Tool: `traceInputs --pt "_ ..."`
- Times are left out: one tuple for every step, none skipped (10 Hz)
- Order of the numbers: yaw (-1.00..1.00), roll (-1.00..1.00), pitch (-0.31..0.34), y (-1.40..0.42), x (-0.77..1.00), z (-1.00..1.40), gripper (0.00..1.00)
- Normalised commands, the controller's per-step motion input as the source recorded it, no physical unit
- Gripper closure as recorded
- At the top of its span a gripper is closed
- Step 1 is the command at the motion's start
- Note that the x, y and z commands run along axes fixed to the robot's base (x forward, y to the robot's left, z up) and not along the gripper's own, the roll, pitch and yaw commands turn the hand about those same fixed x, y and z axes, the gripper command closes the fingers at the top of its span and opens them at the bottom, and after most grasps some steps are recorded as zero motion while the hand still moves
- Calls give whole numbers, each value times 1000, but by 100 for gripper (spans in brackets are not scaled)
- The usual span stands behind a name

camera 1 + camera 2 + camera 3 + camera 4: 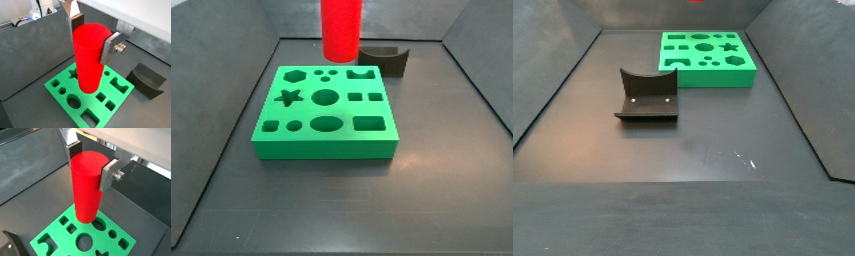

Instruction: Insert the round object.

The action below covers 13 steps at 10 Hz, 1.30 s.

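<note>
My gripper is shut on the round object, a tall bright red cylinder, and holds it upright by its upper end; both wrist views show this. The cylinder hangs in the air above the green block, which has several shaped holes, among them a round hole. In a side view the cylinder hangs over the far edge of the green block, clear of its round hole; the gripper is above that picture. Only the cylinder's red end shows in a side view.
The dark fixture with a curved notch stands on the floor beside the green block; it also shows in a side view and a wrist view. Grey walls enclose the dark floor.
</note>
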Motion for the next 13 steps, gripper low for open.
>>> traceInputs --pt "0 0 0 0 -23 -9 100" --pt "0 -210 -107 223 -343 -306 100" --pt "49 -360 -127 426 -497 -451 100" --pt "231 -370 -111 480 -469 -394 100" --pt "286 -356 -103 497 -463 -406 100" --pt "169 -303 -27 306 -311 -551 100" --pt "0 -141 0 83 -26 -557 100" --pt "-103 -60 0 54 0 -506 100" --pt "-86 0 26 14 0 -483 100" --pt "-80 3 54 51 -23 -414 100" --pt "0 57 79 100 0 -263 100" --pt "97 0 57 160 69 -229 100" --pt "66 0 61 177 37 -234 100"
